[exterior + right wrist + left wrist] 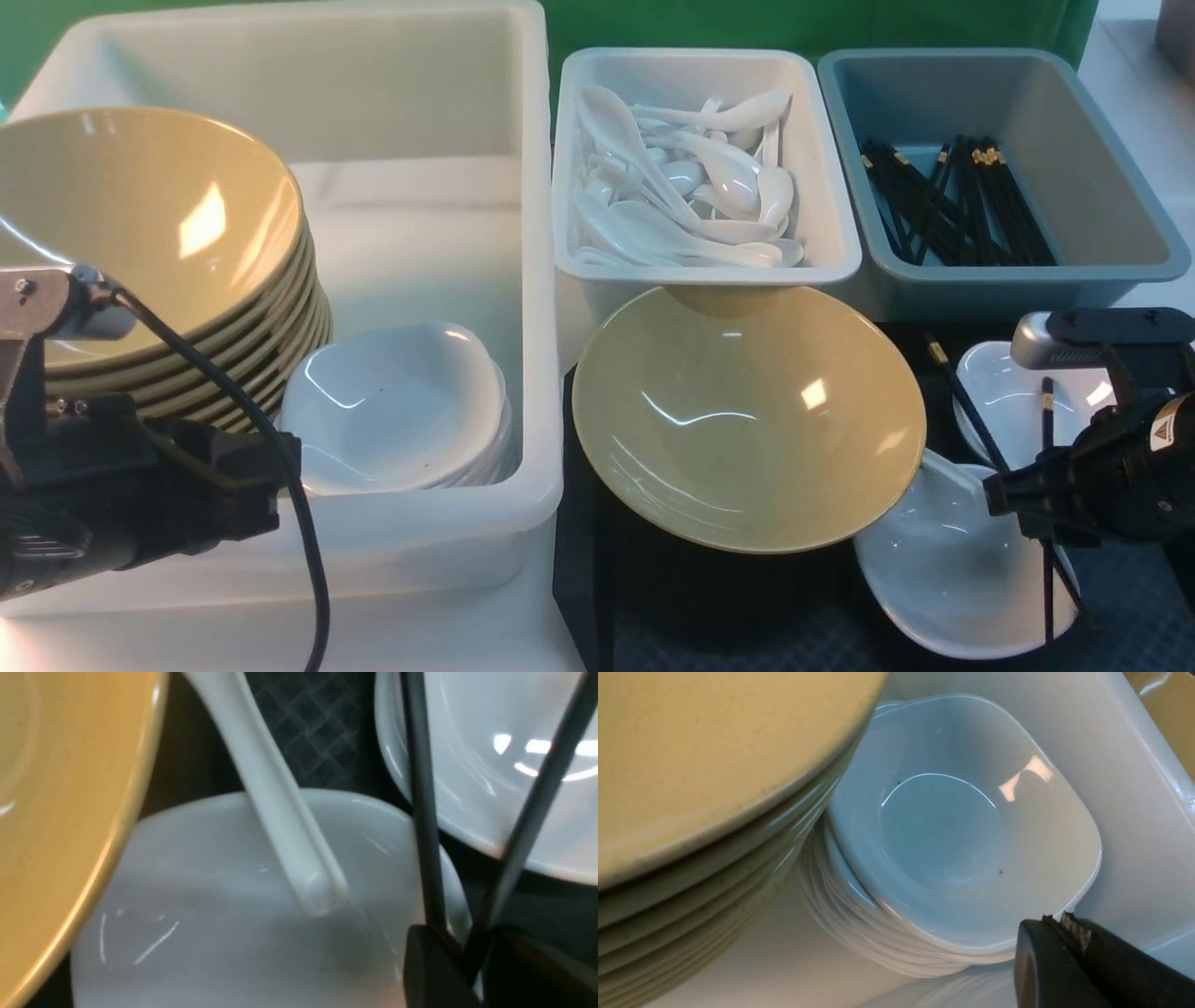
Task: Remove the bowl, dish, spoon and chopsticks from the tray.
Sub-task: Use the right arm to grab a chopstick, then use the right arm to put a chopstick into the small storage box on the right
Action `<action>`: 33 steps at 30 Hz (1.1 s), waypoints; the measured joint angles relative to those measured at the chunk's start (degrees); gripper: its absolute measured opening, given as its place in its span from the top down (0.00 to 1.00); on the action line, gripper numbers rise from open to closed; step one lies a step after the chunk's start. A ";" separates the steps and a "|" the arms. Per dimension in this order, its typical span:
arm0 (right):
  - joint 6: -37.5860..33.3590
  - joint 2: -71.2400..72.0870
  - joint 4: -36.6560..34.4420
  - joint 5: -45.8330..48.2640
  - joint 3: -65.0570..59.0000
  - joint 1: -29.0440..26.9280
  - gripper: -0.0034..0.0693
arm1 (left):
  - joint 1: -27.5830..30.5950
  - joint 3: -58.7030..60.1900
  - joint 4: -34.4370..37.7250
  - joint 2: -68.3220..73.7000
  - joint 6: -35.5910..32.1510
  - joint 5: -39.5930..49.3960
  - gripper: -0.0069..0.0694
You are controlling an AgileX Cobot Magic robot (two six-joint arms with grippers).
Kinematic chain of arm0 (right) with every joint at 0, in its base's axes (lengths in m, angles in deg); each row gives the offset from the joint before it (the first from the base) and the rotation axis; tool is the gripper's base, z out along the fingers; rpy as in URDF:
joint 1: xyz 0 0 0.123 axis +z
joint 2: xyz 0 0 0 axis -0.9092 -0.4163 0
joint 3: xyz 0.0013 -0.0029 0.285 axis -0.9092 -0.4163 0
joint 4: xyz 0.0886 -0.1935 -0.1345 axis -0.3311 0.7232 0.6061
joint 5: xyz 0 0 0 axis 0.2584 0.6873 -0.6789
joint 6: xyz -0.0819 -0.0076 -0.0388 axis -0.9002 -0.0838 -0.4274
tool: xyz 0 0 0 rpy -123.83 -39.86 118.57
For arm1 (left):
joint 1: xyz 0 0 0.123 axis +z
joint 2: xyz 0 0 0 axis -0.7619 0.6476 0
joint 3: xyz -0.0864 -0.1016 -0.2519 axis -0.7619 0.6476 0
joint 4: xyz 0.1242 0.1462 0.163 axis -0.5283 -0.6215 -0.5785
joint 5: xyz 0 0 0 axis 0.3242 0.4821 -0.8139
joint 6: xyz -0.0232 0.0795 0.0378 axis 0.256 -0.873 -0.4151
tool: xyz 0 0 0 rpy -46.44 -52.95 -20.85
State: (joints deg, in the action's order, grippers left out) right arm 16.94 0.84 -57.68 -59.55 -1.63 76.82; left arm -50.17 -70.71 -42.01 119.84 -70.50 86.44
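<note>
The right end effector (473, 948) has its jaws drawn narrow around the chopsticks (423, 812), and both sticks meet between them. The sticks lie low across two white dishes on the tray (709, 607): the far dish (1004, 401) toward their gold-banded ends, and the near dish (952, 579) under their thin ends. The spoon (275, 812) rests with its handle over the near dish (its scoop end goes out of sight toward the bowl). The bowl (747, 411) stands on the left part of the tray, and its rim overlaps the near dish.

The left end effector (1057, 923) is closed with nothing between its jaws. It hangs above a stack of white dishes (952, 826) inside the big white tub (537, 280), beside a stack of yellow bowls (140, 215). Behind the tray stand a white bin (709, 277) of spoons and a grey-blue bin (1102, 177) of chopsticks.
</note>
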 joint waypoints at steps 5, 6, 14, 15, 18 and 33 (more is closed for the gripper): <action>-0.71 -0.76 0.11 -1.10 0.01 0.00 0.85 | 0.00 0.00 0.26 0.00 0.00 0.13 0.91; -0.71 -0.78 0.12 -1.10 0.01 0.00 0.85 | 0.00 0.00 0.37 0.00 0.00 0.13 0.91; -1.26 0.81 0.12 -0.82 0.06 0.00 0.85 | 0.00 0.00 0.49 0.00 -0.06 0.13 0.91; -1.39 1.59 0.12 -0.77 0.06 0.00 0.85 | 0.00 0.00 0.55 0.00 -0.06 0.13 0.91; -2.03 4.07 0.12 -0.40 0.06 0.00 0.85 | 0.00 0.00 0.60 0.00 -0.06 0.07 0.91; -5.29 19.23 0.12 -7.25 0.12 0.00 0.85 | 0.00 0.00 0.64 0.00 -0.27 -0.50 0.91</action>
State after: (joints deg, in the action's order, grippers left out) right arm 11.66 20.06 -57.56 -66.80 -1.51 76.82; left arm -50.17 -70.71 -41.37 119.84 -70.78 85.94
